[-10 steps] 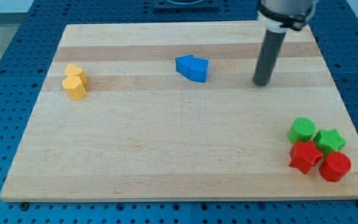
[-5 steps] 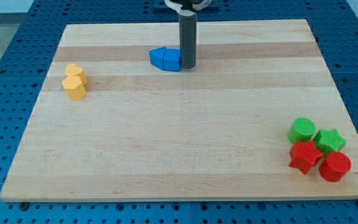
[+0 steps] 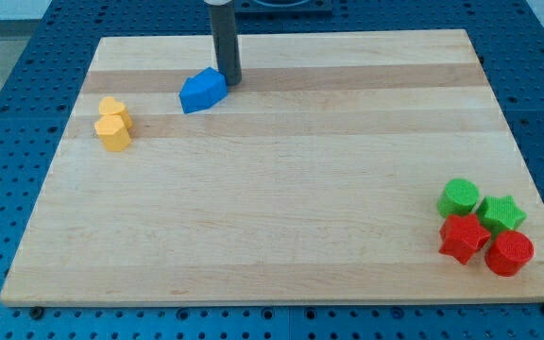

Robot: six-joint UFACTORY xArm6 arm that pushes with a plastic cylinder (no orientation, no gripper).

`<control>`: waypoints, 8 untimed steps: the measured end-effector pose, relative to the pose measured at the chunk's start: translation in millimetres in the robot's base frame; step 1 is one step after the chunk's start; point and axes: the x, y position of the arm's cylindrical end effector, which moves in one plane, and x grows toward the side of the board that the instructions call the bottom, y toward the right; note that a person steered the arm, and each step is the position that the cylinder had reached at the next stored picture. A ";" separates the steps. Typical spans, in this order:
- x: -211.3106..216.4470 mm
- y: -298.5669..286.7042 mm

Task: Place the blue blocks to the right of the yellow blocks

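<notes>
Two blue blocks (image 3: 203, 91) lie pressed together near the view's top left of the wooden board (image 3: 272, 189). My tip (image 3: 229, 82) touches their right end, at the upper right corner. Two yellow blocks sit at the view's left: a yellow round-topped block (image 3: 112, 108) directly above a yellow hexagonal block (image 3: 113, 133), touching each other. The blue pair lies to the right of the yellow pair and slightly higher, with a gap of bare board between them.
At the view's bottom right, a green round block (image 3: 459, 197), a green star block (image 3: 501, 212), a red star block (image 3: 463, 237) and a red round block (image 3: 509, 252) sit clustered near the board's corner. Blue perforated table (image 3: 8, 142) surrounds the board.
My tip swept from the view's right to the left along the top of the board, met the blue pair and pushed it leftward toward the yellow blocks. The pair rotated slightly.
</notes>
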 end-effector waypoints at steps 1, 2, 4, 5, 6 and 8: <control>0.0 -19.9; 0.0 -33.1; 0.0 -49.4; 1.0 -51.4; 6.5 -52.2; 21.1 -52.4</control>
